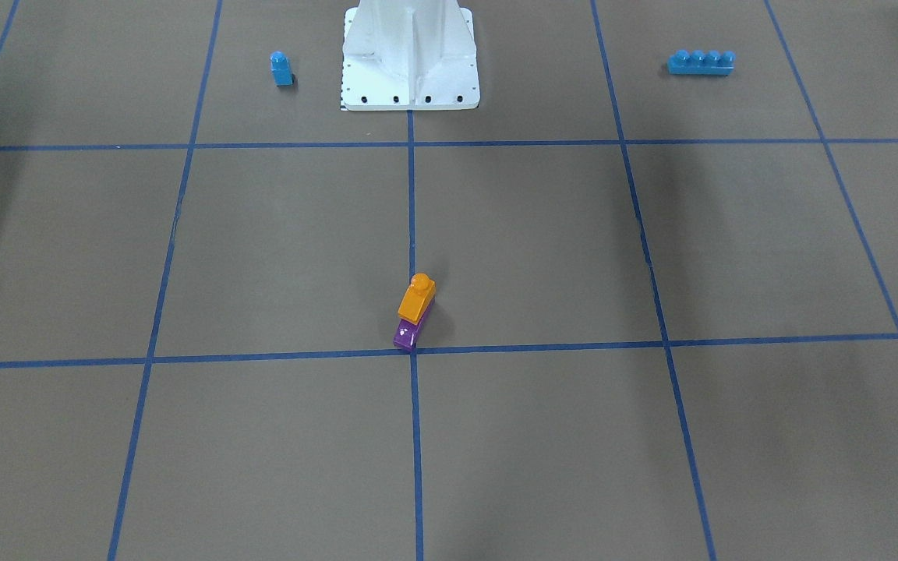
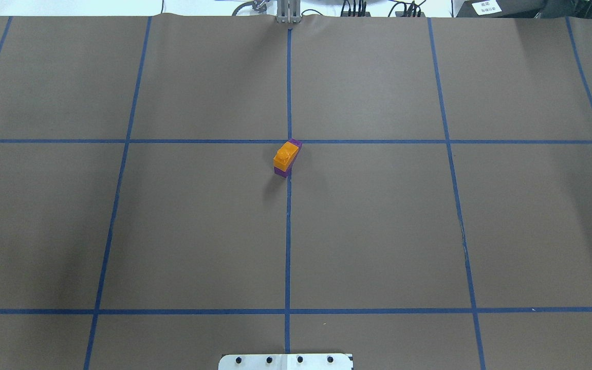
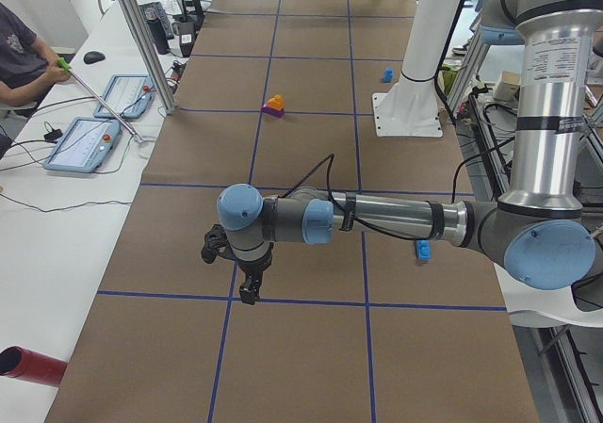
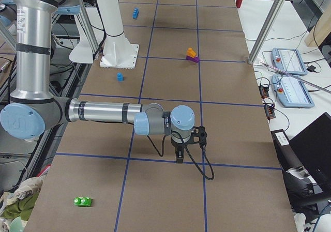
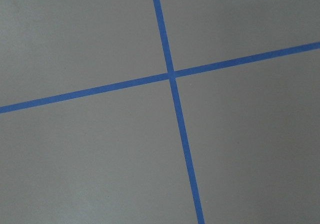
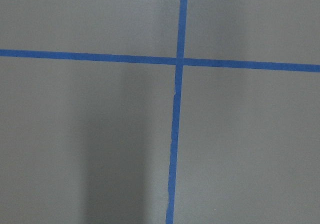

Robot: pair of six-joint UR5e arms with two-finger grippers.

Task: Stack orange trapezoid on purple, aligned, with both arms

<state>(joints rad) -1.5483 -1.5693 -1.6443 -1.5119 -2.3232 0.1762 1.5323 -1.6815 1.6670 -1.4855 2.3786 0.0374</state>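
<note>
The orange trapezoid (image 1: 418, 298) sits on top of the purple block (image 1: 408, 335) near the table's middle, by a tape crossing. The orange one is shifted along the purple, so a purple end shows. The stack also shows in the overhead view (image 2: 285, 155), the exterior left view (image 3: 275, 102) and the exterior right view (image 4: 191, 51). My left gripper (image 3: 248, 291) hangs over a tape line far from the stack. My right gripper (image 4: 179, 157) hangs over a tape line at the other end. I cannot tell whether either is open or shut. Both wrist views show only bare table and tape.
A small blue one-stud block (image 1: 281, 68) and a long blue four-stud brick (image 1: 701, 62) lie beside the white robot base (image 1: 410, 86). A green block (image 4: 83, 201) lies near the table's right end. A red cylinder (image 3: 28, 365) and an operator's tablets (image 3: 85, 145) are at the far side.
</note>
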